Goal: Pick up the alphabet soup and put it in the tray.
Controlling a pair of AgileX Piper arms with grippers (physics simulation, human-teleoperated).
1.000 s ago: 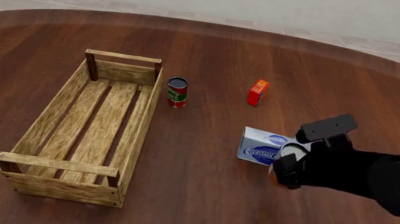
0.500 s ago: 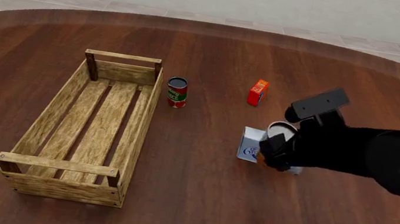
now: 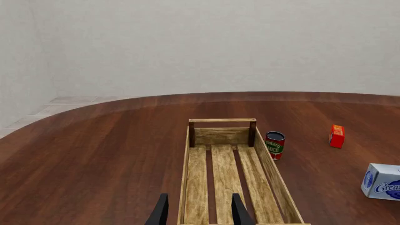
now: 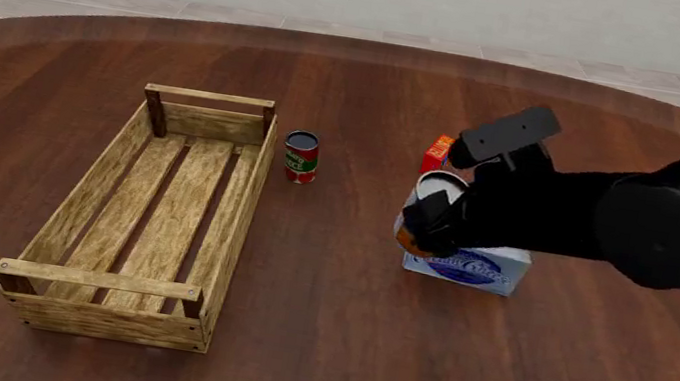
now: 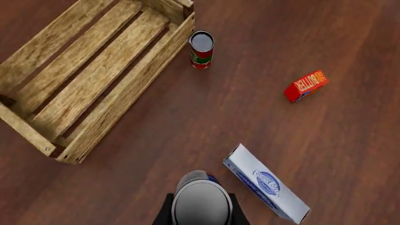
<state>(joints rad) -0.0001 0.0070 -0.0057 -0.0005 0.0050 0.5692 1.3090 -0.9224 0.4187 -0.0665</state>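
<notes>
So the alphabet soup [image 4: 428,216] is up off the table, pinched in the right gripper [image 4: 432,223], hanging over the near-left corner of the cream cheese box [image 4: 477,266]. From the front you mostly just see its white top and a bit of orange at the bottom, the rest is hidden by the black arm. In the right wrist view the can [image 5: 201,202] sits right between the fingers [image 5: 167,211], top facing the camera, with the table far below it.

The tray [image 4: 161,214] is well off to the left of the can, long side running away from the camera, slatted floor, rails at both ends. Just beside its far right corner there's a small red-and-green can [image 4: 301,156] standing upright. A little red butter box [image 4: 435,150] is partly peeking out behind the right arm.

The left gripper [image 3: 198,211] is parked low at the near-left edge, fingers spread apart with nothing between them, pointing along the tray [image 3: 231,173]. All of it sits on a dark wood table [image 4: 316,349].
</notes>
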